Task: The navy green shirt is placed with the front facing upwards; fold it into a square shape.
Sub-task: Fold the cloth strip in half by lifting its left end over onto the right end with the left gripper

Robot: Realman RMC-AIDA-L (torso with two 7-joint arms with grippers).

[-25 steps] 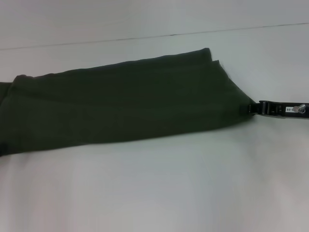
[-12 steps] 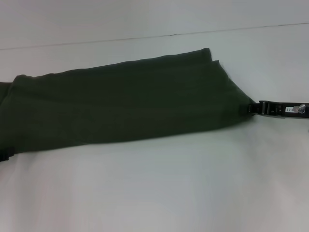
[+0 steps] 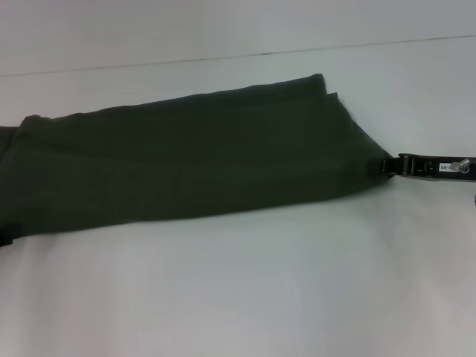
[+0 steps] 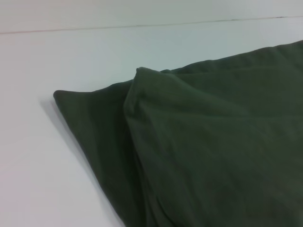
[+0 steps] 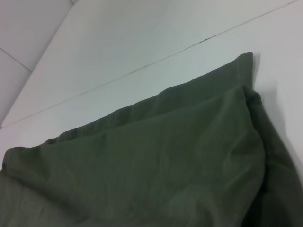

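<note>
The navy green shirt [image 3: 193,160] lies as a long dark olive band across the white table, plain side up, with no lettering showing. Its right end is drawn to a point where my right gripper [image 3: 388,166] is shut on the cloth. Only a black sliver of my left gripper [image 3: 4,239] shows at the picture's left edge, by the shirt's lower left corner. The left wrist view shows two stacked folded layers of the shirt [image 4: 213,151] ending in a corner. In the right wrist view, the shirt [image 5: 156,161] has two layered edges at its far corner.
The white table [image 3: 260,297] spreads wide in front of the shirt. A thin seam [image 3: 260,53] runs across the table behind it. Nothing else lies on the surface.
The black sliver at the shirt's lower left corner has moved slightly lower. The right gripper has kept its place and its hold.
</note>
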